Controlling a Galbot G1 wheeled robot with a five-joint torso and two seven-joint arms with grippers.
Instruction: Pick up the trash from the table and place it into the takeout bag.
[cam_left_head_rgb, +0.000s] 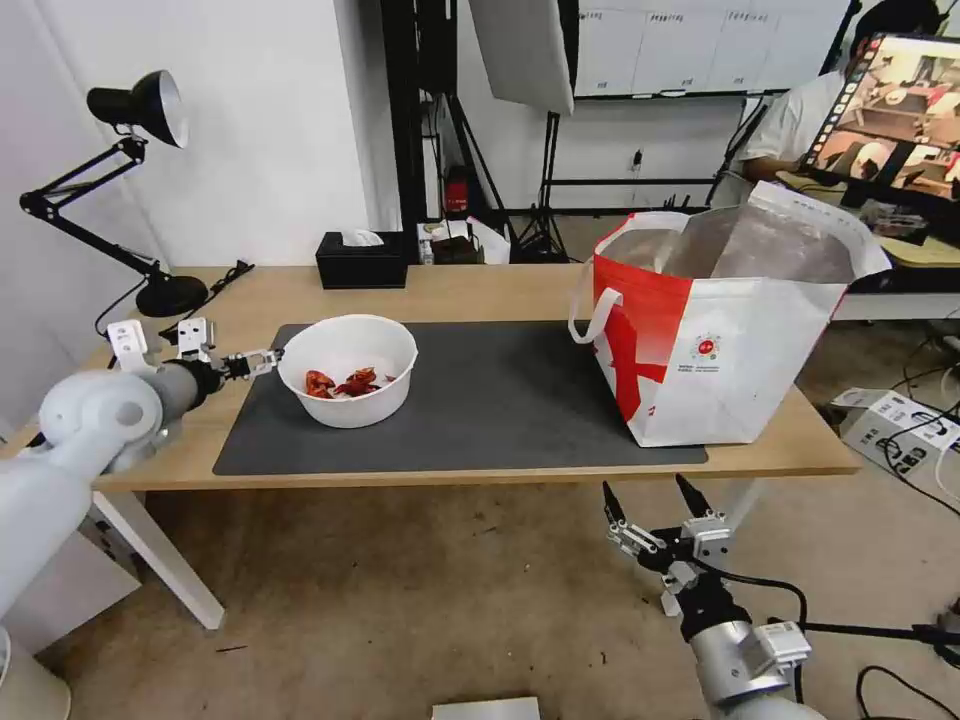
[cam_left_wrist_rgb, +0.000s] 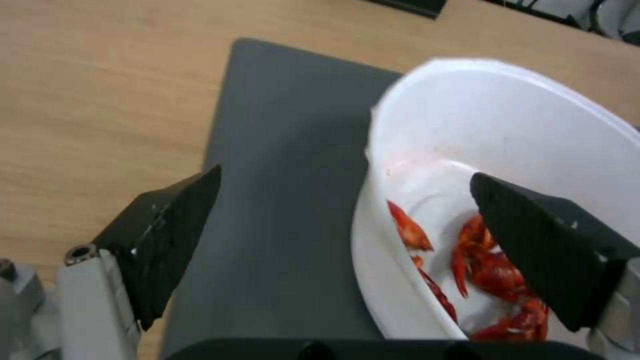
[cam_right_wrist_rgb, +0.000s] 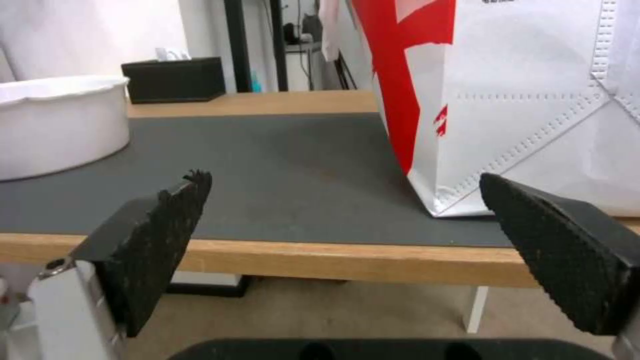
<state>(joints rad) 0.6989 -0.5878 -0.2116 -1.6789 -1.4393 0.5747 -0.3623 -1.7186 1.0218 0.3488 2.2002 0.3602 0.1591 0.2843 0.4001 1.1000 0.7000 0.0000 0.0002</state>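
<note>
Currently the left gripper (cam_left_head_rgb: 268, 358) sits mid-left of the head frame, arm stretched roughly level from the lower left, tips at the near-left rim of the white round bowl with red scraps (cam_left_head_rgb: 348, 370). In the left wrist view its jaws are spread wide, straddling the bowl wall: one black finger (cam_left_wrist_rgb: 543, 245) over the inside above the scraps, the other (cam_left_wrist_rgb: 167, 235) outside over the dark grey rectangular mat (cam_left_wrist_rgb: 293, 165). Neither pad is visibly touching the rim.

The right gripper (cam_left_head_rgb: 650, 505) hangs lower centre-right, below the front edge of the long light-wood table (cam_left_head_rgb: 500, 478), fingers pointing up and wide apart, holding nothing. In the right wrist view it looks across the table edge (cam_right_wrist_rgb: 320, 257) at the mat.

The bowl is on the left part of the mat, well apart from the large red-and-white takeout bag with white loop handles (cam_left_head_rgb: 715, 345), which stands upright at centre-right, on the mat's right end near the front edge. Its mouth is open, silver foil lining showing. Bare mat lies between the bowl and the bag.

A black tissue box (cam_left_head_rgb: 362, 262) is at the table's back edge, upper centre-left; a black desk lamp (cam_left_head_rgb: 130, 180) is at far left.

The bag has a small round red logo (cam_left_head_rgb: 708, 348) with tiny print underneath, unreadable.
</note>
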